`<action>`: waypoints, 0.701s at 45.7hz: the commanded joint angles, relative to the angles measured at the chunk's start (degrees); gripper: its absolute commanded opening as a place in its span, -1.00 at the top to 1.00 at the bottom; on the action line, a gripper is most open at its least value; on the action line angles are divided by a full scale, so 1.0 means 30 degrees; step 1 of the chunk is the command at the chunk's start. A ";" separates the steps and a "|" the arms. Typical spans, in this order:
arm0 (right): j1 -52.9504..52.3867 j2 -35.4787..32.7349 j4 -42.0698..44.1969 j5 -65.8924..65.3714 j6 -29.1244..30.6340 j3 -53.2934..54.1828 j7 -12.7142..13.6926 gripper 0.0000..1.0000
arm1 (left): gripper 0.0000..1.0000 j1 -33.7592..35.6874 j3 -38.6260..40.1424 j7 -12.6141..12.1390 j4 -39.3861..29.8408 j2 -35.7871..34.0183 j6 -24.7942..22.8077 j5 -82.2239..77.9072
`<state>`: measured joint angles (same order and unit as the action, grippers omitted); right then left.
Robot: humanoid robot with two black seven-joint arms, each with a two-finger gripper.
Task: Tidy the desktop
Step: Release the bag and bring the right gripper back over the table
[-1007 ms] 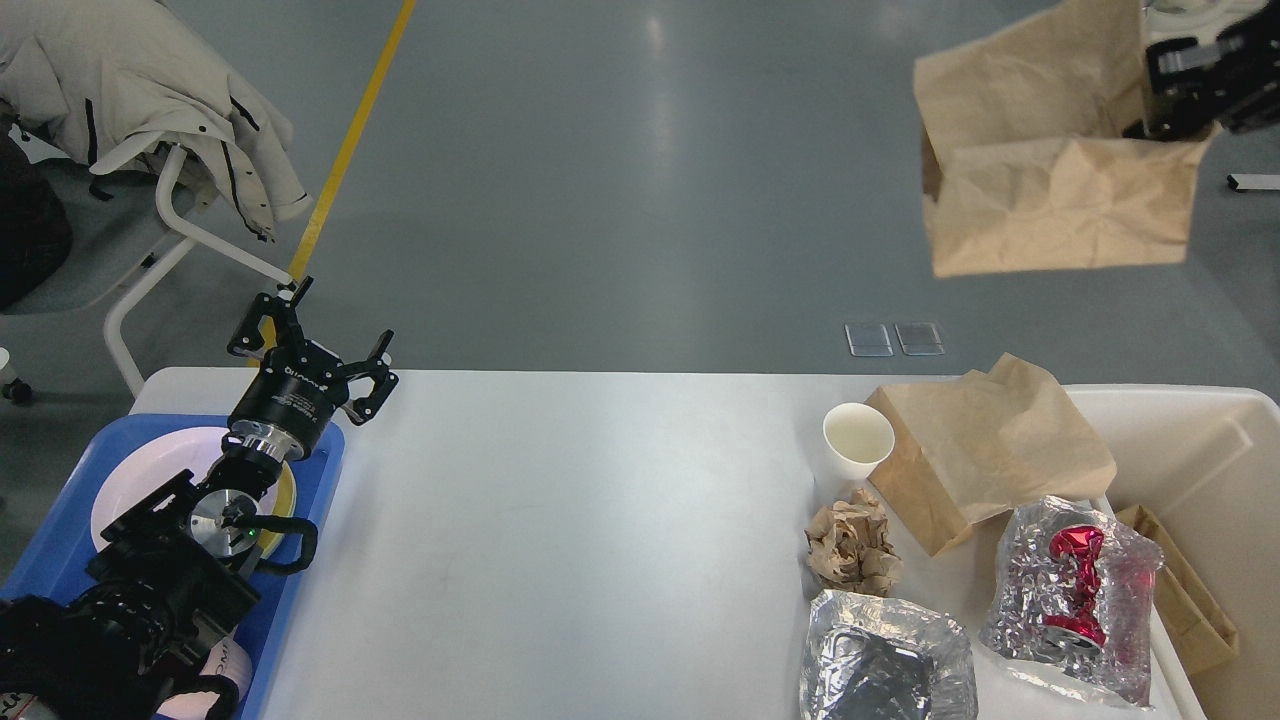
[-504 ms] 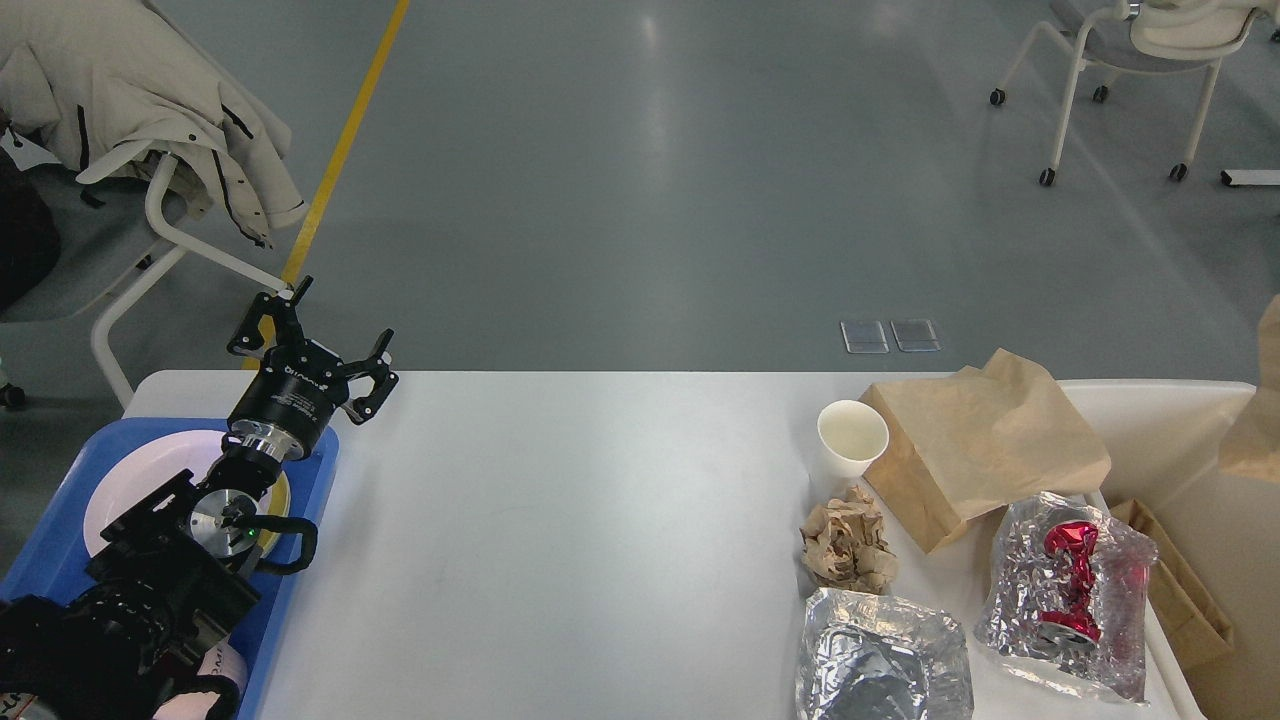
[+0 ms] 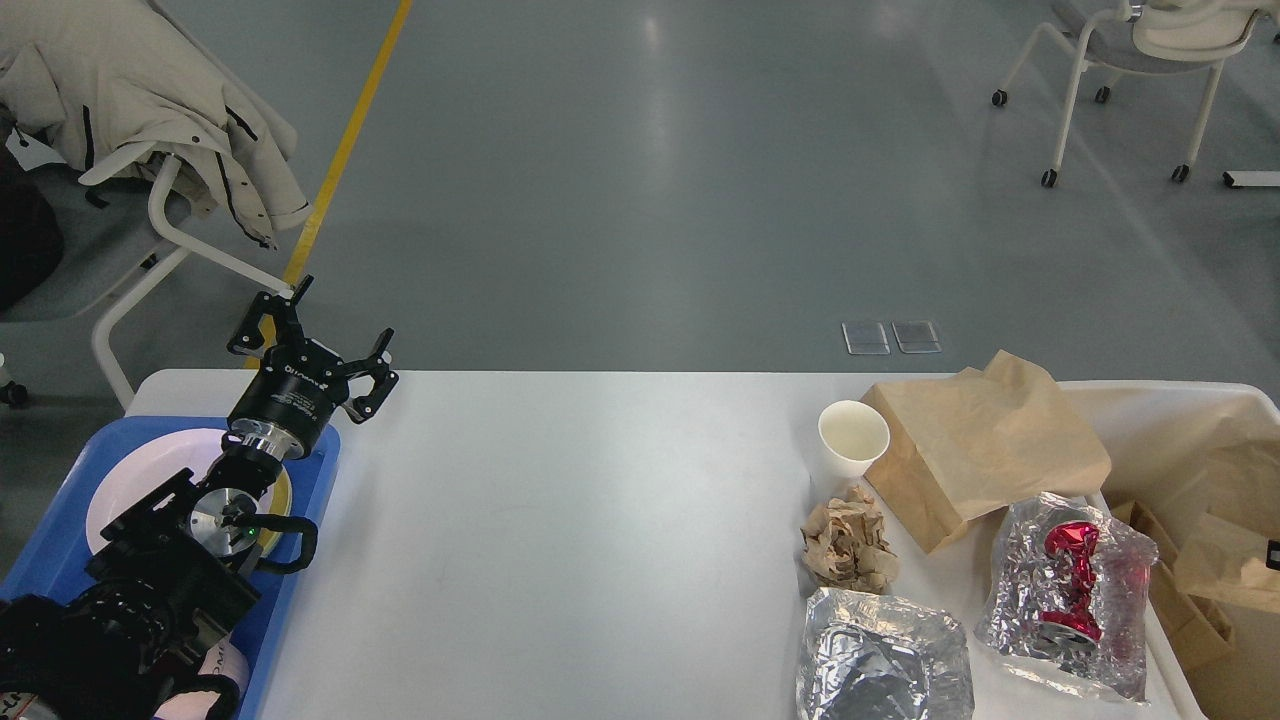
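The white desktop (image 3: 580,520) holds a white paper cup (image 3: 853,438), a flat brown paper bag (image 3: 985,445), a crumpled brown paper ball (image 3: 848,545), an empty foil tray, and a clear crinkled wrapper with a crushed red can (image 3: 1070,590). My left gripper (image 3: 318,345) is open and empty above the far corner of the blue tray (image 3: 60,560). Another brown paper bag (image 3: 1235,520) lies in the cream bin (image 3: 1150,400). Only a small black piece of my right gripper (image 3: 1273,553) shows, at the right edge by that bag.
A white plate (image 3: 130,480) lies in the blue tray under my left arm. A chair with a pale jacket (image 3: 150,110) stands beyond the table's left corner. Another chair (image 3: 1150,50) stands on the grey floor at the far right.
The brown paper bag held high at the top right has come down into the cream bin. The right gripper has dropped almost out of view. The left arm has not moved.
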<state>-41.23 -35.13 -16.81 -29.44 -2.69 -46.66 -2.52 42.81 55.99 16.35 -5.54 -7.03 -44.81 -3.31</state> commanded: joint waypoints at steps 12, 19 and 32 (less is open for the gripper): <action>-0.5671 -0.2083 -0.4437 -0.0002 0.0369 0.0612 -0.0069 -1.00 | -1.00 -0.0002 -0.0001 -0.0031 0.0000 0.0000 -0.0004 -0.0010; -1.6416 -0.3495 -1.1321 -0.1350 0.4025 -0.4157 0.0019 -1.00 | -1.00 -0.0002 -0.0001 -0.0031 0.0000 0.0000 -0.0004 0.0019; -3.2009 -0.1650 -1.8798 -0.1497 1.9168 -0.6511 -0.0245 -1.00 | -1.00 -0.0003 -0.0001 -0.0002 0.0000 0.0000 -0.0004 -0.0010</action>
<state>-119.54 -42.61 -67.32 -33.73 35.43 -66.95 -2.80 42.75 55.99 16.30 -5.54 -7.03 -44.81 -3.30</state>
